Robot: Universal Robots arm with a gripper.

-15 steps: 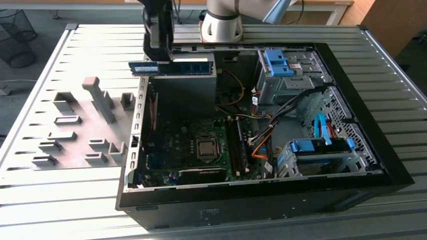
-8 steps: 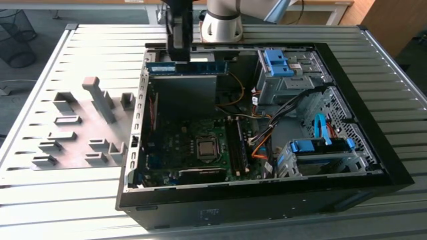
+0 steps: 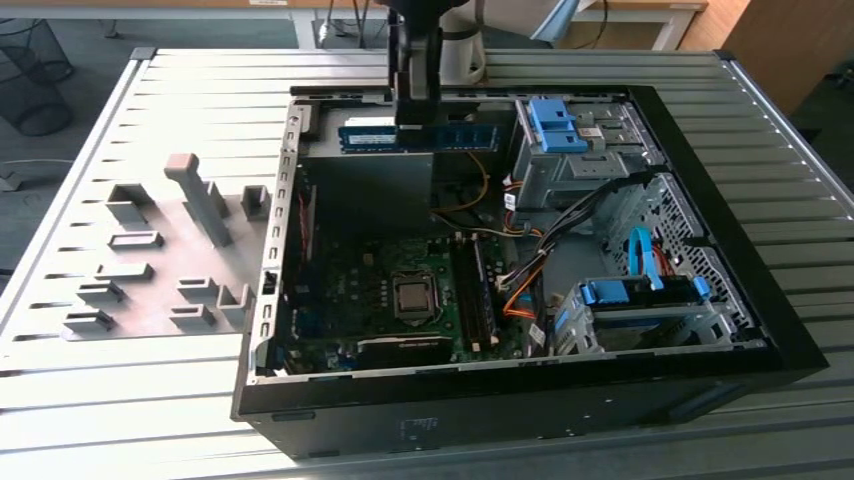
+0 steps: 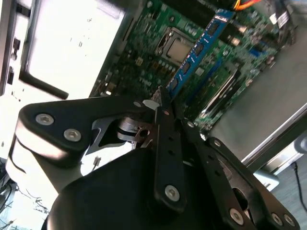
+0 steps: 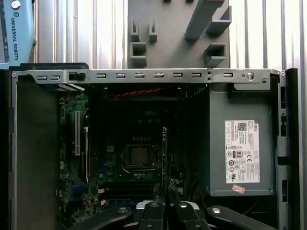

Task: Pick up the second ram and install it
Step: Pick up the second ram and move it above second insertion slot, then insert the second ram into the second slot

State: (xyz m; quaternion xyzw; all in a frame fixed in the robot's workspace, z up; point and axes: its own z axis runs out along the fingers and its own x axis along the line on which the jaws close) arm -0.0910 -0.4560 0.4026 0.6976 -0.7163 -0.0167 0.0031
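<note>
The second ram (image 3: 454, 137) is a long blue-green strip with dark chips. It hangs level above the far end of the open computer case (image 3: 747, 330), and my gripper (image 3: 416, 125) is shut on its middle from above. In the second wrist view the second ram (image 4: 199, 48) runs out from my gripper (image 4: 163, 98) over the motherboard (image 4: 148, 52). The first wrist view shows the second ram (image 5: 164, 148) edge-on, above the memory slots beside the processor socket (image 5: 139, 155), with my gripper (image 5: 165, 194) shut on it.
Grey fixture blocks (image 3: 174, 260) stand on the slatted table (image 3: 120, 400) at the exterior view's left. Inside the case are a grey power supply (image 5: 240, 143), blue drive brackets (image 3: 554, 125) (image 3: 641, 293) and orange cables (image 3: 521, 290). Steel case walls (image 3: 284, 200) surround the motherboard.
</note>
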